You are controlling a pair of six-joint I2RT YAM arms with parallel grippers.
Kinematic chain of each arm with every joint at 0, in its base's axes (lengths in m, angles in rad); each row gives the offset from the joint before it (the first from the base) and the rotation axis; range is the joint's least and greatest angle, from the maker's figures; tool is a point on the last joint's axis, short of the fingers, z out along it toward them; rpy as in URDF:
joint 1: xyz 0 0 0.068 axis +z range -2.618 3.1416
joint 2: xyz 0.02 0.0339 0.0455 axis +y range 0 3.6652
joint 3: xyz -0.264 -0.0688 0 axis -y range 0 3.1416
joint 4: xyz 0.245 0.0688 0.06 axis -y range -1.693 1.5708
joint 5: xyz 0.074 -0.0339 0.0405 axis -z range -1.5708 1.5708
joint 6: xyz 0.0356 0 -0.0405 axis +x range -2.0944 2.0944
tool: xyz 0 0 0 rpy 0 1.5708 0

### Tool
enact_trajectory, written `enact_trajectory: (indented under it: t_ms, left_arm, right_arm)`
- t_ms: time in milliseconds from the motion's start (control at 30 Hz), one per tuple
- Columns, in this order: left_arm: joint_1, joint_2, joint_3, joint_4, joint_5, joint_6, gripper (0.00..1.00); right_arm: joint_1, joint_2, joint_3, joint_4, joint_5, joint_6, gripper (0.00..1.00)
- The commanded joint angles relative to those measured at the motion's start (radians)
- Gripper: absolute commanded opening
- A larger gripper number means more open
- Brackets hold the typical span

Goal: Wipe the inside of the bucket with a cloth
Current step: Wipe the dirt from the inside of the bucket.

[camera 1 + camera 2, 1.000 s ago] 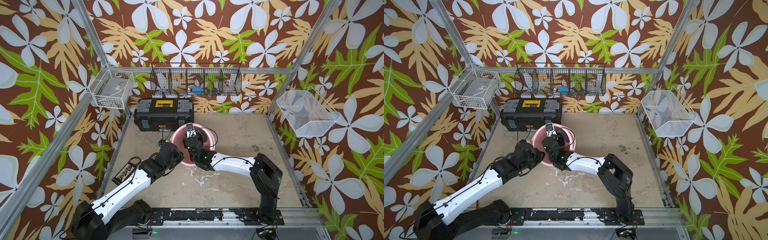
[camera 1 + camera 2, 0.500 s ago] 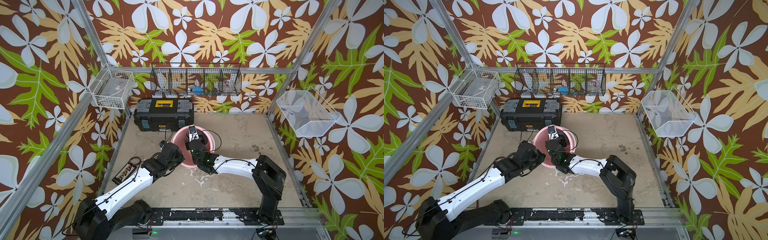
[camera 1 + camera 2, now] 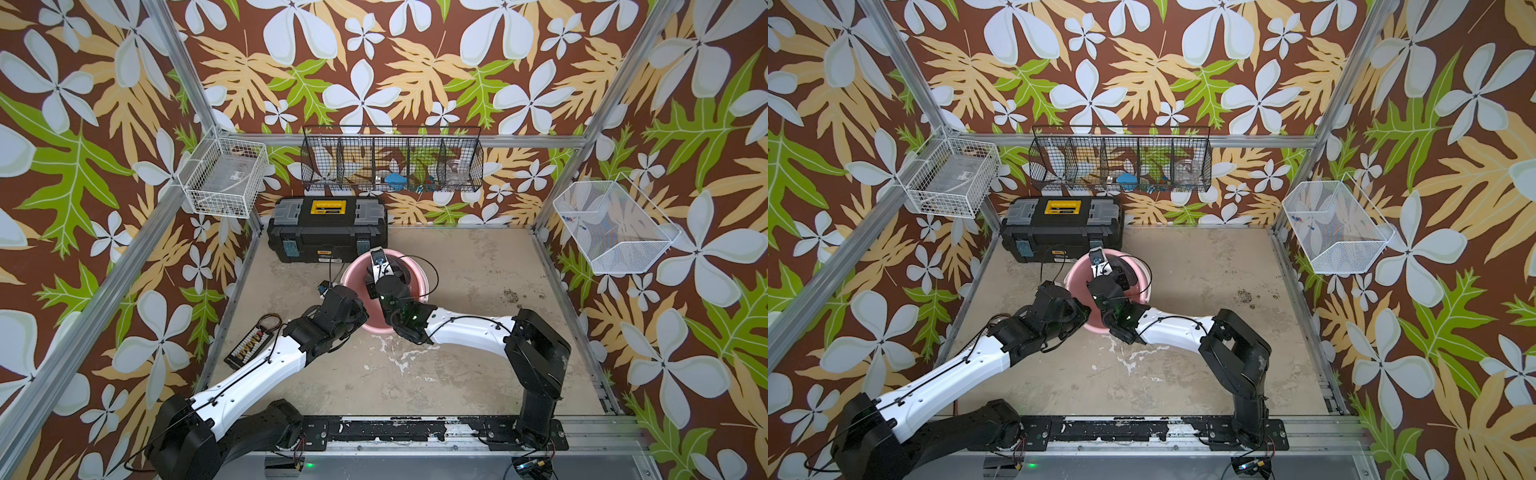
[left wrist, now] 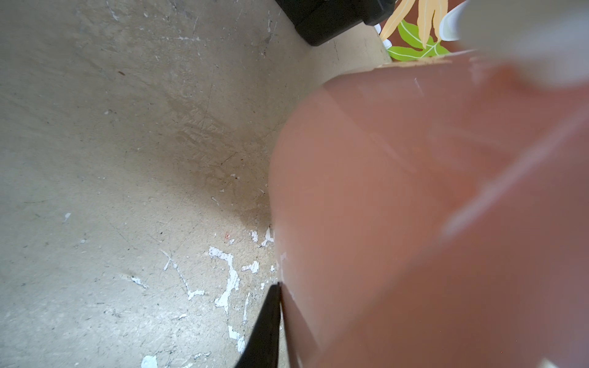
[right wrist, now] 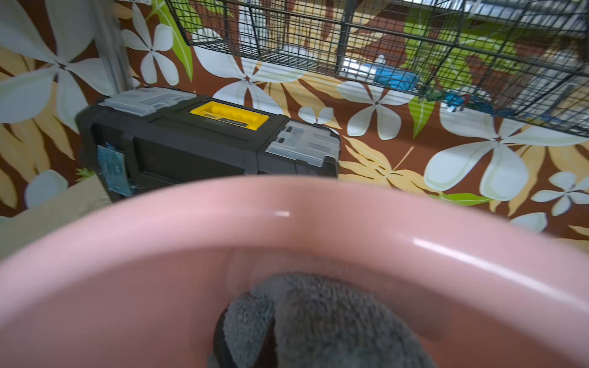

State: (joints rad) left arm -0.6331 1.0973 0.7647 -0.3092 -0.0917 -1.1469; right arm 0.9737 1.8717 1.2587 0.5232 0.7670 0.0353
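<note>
The pink bucket (image 3: 417,274) (image 3: 1140,286) stands upright on the floor in front of the toolbox. My left gripper (image 3: 363,311) (image 3: 1086,311) is at its near left rim, shut on the bucket. In the left wrist view one black finger (image 4: 266,325) lies flat against the outer wall (image 4: 414,207), and the other finger is hidden. My right gripper (image 3: 390,270) (image 3: 1117,272) reaches down inside the bucket (image 5: 287,220). It is shut on the grey fluffy cloth (image 5: 318,325), which is bunched against the inner wall and hides the fingers.
A black toolbox (image 3: 328,232) with a yellow handle sits right behind the bucket. On the walls hang a black wire basket (image 3: 392,160) and two white wire baskets (image 3: 224,178) (image 3: 615,228). A small strip with a cable (image 3: 251,345) lies by the left wall.
My right gripper has shifted slightly inside the bucket with the cloth, and its forearm swung a little to the right. The left gripper has stayed at the rim.
</note>
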Motion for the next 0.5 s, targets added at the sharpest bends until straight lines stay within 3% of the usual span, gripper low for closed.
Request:
enact_trajectory:
  t_ms: [0,67,167,333,467]
  left_arm:
    - [-0.002,-0.002,0.002,-0.052,0.040,0.032,0.00]
    - [-0.002,0.002,0.004,-0.053,0.035,0.030,0.00]
    - [-0.001,0.014,0.013,-0.054,0.028,0.035,0.00]
    - [-0.003,0.062,0.054,-0.103,0.009,0.065,0.00]
    - [-0.003,0.061,0.058,-0.130,-0.004,0.065,0.00]
  right_arm:
    - [-0.003,-0.003,0.001,0.100,0.190,-0.054,0.00]
    - [0.000,-0.003,0.006,0.108,0.237,-0.067,0.00]
    - [0.005,-0.004,0.011,0.094,0.188,-0.060,0.00]
    - [0.008,-0.034,0.009,0.030,-0.105,0.013,0.00]
    - [0.013,-0.036,0.020,0.044,-0.080,0.015,0.00]
